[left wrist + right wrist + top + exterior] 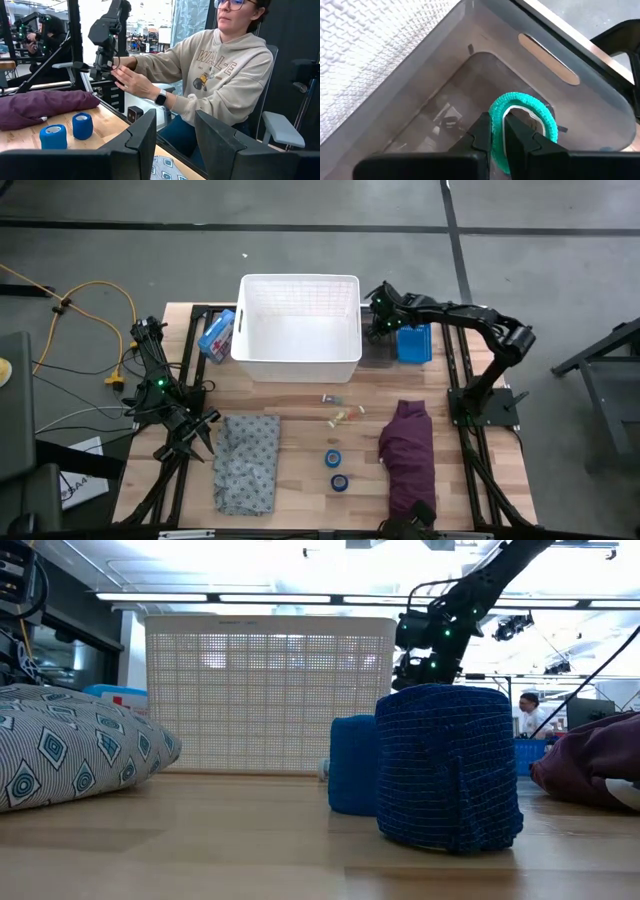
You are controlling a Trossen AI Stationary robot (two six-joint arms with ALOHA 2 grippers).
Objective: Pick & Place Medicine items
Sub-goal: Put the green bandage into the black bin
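My right gripper [378, 320] is shut on the green bandage-tape roll [522, 122], above a grey see-through bin [580, 105] just right of the white basket [300, 330]. Two blue rolls [333, 458] [340, 481] stand on end on the table; they also show in the low view [450, 765] [352, 765]. The thin yellowish tube [341, 418] and the tiny clear vial [332, 398] lie on the wood in front of the basket. My left gripper [200, 435] waits open and empty at the table's left [175, 125]. My right gripper holds the green roll by its wall [496, 131], one finger [520, 135] inside the roll's hole and one finger [481, 132] outside. The fingers point down into the bin. The roll is held with its hole facing up, lifted clear above the bin's floor.
A grey patterned cloth [248, 460] lies at the near left, a purple cloth [405, 455] at the near right. Blue boxes flank the basket [215, 335] [413, 343]. A person [225, 65] sits beyond the table's edge, hands on a dark device.
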